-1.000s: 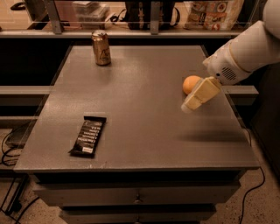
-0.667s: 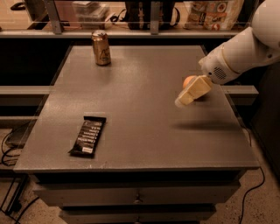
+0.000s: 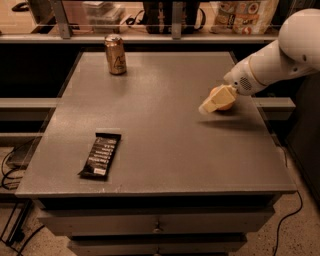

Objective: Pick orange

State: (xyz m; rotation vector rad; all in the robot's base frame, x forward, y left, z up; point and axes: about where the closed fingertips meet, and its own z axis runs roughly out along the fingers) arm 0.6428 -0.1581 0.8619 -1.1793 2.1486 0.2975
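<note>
The orange is a small round fruit on the right side of the grey table, near its right edge. My gripper, cream-coloured at the end of the white arm, reaches in from the upper right. It sits low over the table, directly in front of the orange and covering its left part. I cannot tell whether it touches the orange.
A gold drink can stands upright at the far left of the table. A dark snack bar lies near the front left. A shelf with bags and boxes runs behind the table. Drawers sit below its front edge.
The gripper has swung left and lowered towards the table, so it now covers part of the orange. The orange, can and snack bar have not moved.
</note>
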